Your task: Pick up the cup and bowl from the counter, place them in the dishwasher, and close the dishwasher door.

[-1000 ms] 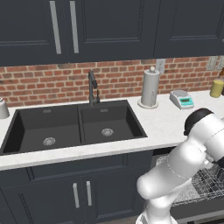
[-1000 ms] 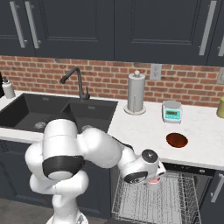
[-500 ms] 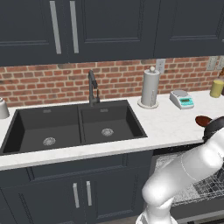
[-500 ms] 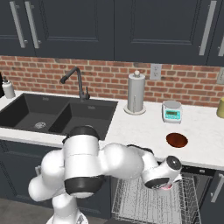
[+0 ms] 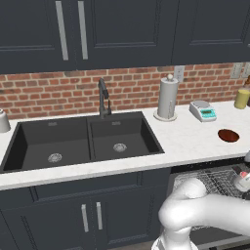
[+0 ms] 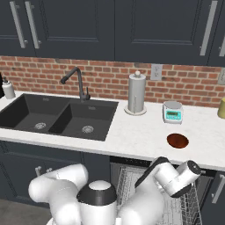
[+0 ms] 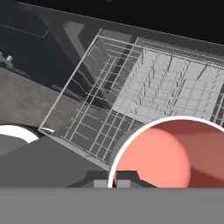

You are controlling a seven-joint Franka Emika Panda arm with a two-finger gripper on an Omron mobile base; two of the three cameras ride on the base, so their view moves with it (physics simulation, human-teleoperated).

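The pinkish-red cup looms large at the lower right of the hand view, with my gripper shut on its rim. It hangs over the silver wire rack of the dishwasher, which is pulled out under the counter. In the left base view my gripper is at the far right edge above the rack, a bit of red cup showing there. The dark reddish-brown bowl lies on the counter behind it, also seen as the bowl in the right base view. I cannot make out the dishwasher door.
A black double sink with a faucet takes up the counter's left. A paper towel stand, a small scale and an olive-yellow cylinder stand along the brick wall. My white arm stretches across the rack's front.
The arm has swung right and down over the rack with the cup in its grip. In the left base view it has uncovered the bowl.
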